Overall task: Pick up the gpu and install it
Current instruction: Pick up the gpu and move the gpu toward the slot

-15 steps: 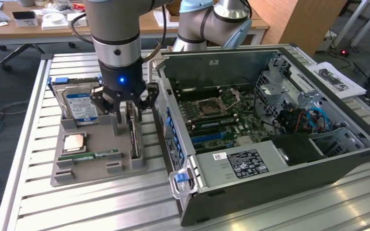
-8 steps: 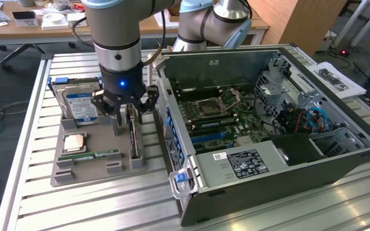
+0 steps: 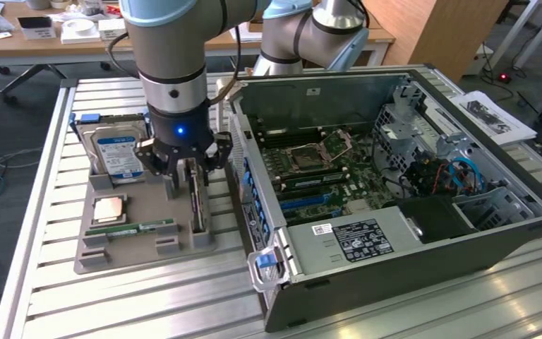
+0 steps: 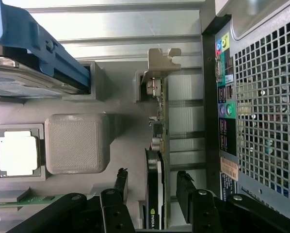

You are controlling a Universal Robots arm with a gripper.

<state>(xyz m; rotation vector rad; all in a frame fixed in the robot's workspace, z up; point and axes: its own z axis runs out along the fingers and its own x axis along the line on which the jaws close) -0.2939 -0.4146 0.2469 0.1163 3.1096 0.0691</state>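
Hovering low over a grey tray (image 3: 125, 248) on the slatted metal counter (image 3: 111, 311), the end effector (image 3: 188, 181) is pointing straight down and straddling the gpu (image 3: 198, 212) – its fingers are standing released, one on each side of the card. In the wrist view the two dark fingers (image 4: 121, 180) are showing a gap to the gpu (image 4: 154, 199) on both sides, so the end effector (image 4: 152, 178) is gripping nothing. The gpu is standing on its long edge in a slot at the side of the tray toward the exterior view's right, just beside the open computer case (image 3: 394, 233), with its silvery bracket (image 4: 162, 60) at the far end. Sharing the tray, toward the exterior view's left, a blue-labelled hard drive (image 3: 118, 154) is standing upright at the far end, a square processor chip (image 3: 109, 209) is lying flat nearer, and a green RAM stick (image 3: 145, 227) is lying nearer again. The case is lying on its side with the panel off – the motherboard (image 3: 318, 169) is facing up – and its perforated rear wall (image 4: 266, 121) is running alongside the tray (image 4: 120, 141).
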